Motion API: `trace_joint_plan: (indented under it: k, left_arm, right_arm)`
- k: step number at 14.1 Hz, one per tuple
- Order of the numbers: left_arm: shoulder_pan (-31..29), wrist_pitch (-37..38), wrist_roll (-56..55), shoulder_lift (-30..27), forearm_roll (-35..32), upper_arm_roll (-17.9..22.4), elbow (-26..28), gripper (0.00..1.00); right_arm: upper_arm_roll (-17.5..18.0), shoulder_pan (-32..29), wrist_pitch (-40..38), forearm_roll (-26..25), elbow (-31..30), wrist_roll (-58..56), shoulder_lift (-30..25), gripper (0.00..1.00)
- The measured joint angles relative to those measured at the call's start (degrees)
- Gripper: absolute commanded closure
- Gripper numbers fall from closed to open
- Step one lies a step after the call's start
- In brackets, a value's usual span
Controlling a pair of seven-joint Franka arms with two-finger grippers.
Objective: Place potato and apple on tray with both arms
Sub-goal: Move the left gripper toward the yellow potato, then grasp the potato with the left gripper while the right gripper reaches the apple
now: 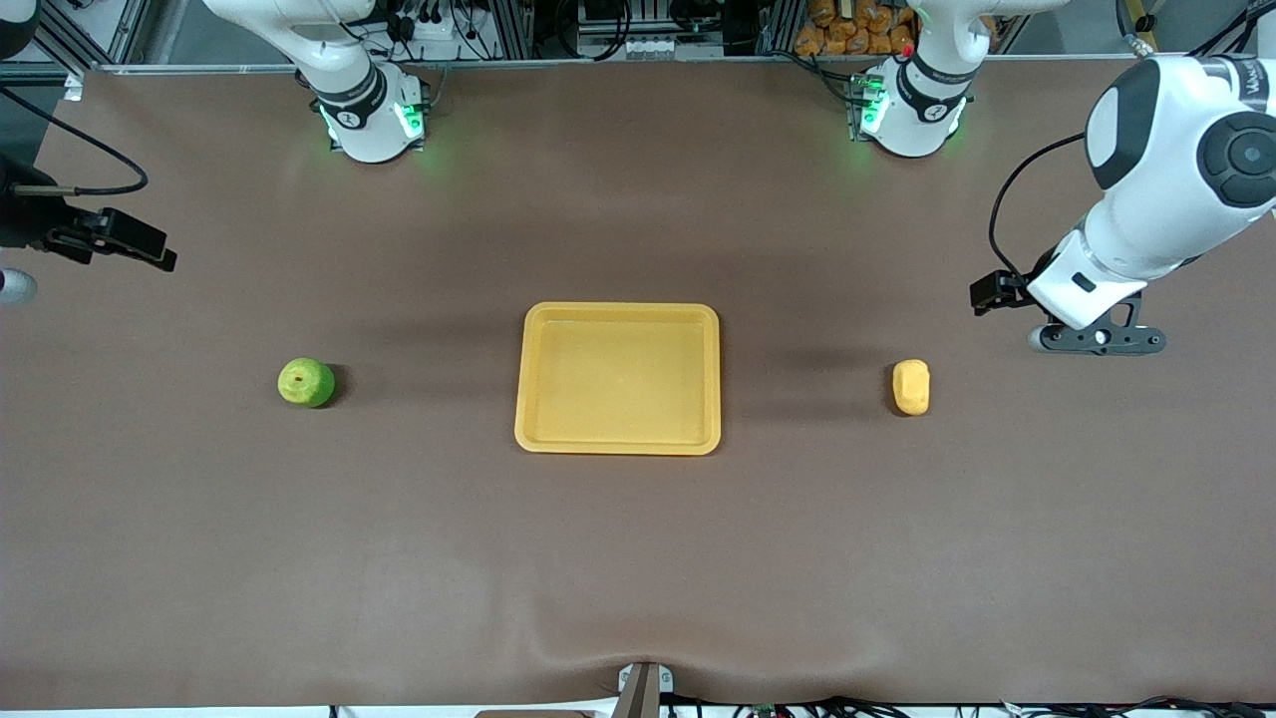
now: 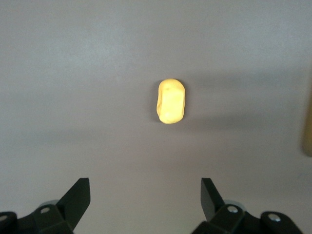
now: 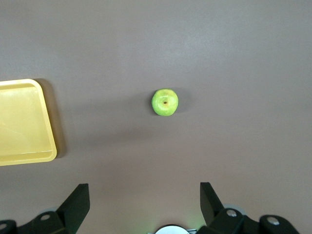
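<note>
Clearly nothing is picked up yet: the tray [image 1: 618,379] sits bare in the middle of the brown surface [image 1: 638,558], the apple [image 1: 306,383] well apart from it toward the right arm's end, the potato [image 1: 911,387] well apart toward the left arm's end. Both hands are released and hold nothing. The left hand [image 2: 145,195] hangs over the surface near the potato; the right hand [image 3: 144,197] hovers off at the right arm's end of the surface, looking down on the apple.

To my eye each arm should come straight down centred on its own item. The potato is an oblong, smooth, slightly lumpy thing, so closing across its narrow width looks safest. The apple is round and glossy, stem dimple up, and could roll if nudged off-centre. The tray is flat plastic with a low rim and rounded corners, so I would expect an easy set-down.
</note>
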State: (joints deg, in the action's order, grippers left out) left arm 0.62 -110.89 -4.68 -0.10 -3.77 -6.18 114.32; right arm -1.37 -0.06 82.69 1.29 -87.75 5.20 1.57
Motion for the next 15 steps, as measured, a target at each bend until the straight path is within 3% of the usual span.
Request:
trace_joint_plan:
  k: [9, 15]
  left_arm:
    - [0.0, -9.8, 0.0, 0.9, 0.0, -0.6, 7.0, 0.00]
    - [0.1, -17.0, -0.5, 6.7, 0.0, -0.7, 7.5, 0.00]
  right_arm:
    - [0.0, 0.0, 0.0, 0.0, 0.0, 0.0, 0.4, 0.00]
    - [0.0, 0.0, 0.0, 0.0, 0.0, 0.0, 0.5, 0.00]
